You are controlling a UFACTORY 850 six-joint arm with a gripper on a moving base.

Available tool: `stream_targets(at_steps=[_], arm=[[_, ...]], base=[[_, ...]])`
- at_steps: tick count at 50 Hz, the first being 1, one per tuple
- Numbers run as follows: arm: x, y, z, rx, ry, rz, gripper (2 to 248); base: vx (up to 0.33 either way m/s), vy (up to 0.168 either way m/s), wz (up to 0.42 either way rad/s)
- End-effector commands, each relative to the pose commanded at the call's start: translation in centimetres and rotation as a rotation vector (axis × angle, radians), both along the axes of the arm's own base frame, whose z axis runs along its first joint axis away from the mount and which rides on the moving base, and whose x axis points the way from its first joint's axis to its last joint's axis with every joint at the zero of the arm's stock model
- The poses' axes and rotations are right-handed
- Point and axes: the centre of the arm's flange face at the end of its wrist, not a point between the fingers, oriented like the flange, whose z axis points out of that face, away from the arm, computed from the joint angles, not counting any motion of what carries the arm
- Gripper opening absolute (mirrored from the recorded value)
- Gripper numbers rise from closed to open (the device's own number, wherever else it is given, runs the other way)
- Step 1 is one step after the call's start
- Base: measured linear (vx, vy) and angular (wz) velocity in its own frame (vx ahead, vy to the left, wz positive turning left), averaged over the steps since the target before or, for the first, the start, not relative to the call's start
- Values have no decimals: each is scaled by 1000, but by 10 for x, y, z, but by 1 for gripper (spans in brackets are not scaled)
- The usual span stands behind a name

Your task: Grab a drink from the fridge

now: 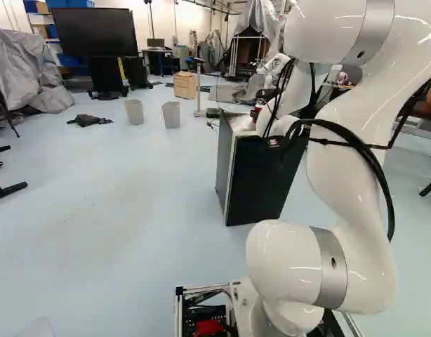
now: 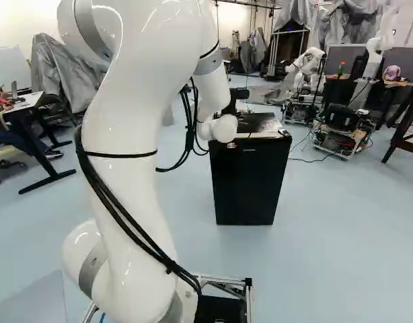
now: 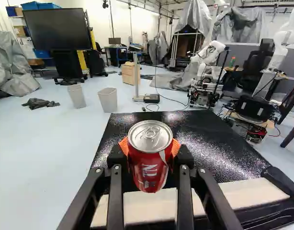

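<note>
Fridge [image 1: 261, 186], left base view: black, upright; a low swing of the arm [image 1: 342, 189] could clip it.
Cables [image 2: 173, 267], right base view: looping loose; might snag.
Can [image 3: 150, 165], wrist view: red, pinched in the tool [image 3: 150, 147], over the fridge; weak squeeze could drop it, I judge.
</note>
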Motion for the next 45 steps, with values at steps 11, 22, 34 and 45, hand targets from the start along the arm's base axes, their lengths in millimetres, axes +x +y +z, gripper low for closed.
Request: stream_targets(at_steps=[11,22,34,45], arm=[[-7,8,1,2,4,1,100],[-18,20,3,5,9,3,100],[-34,38,5,9,18,6,100],[-55,57,6,13,29,10,100]], base=[[0,0,0],[0,0,0],[0,0,0],[0,0,0]])
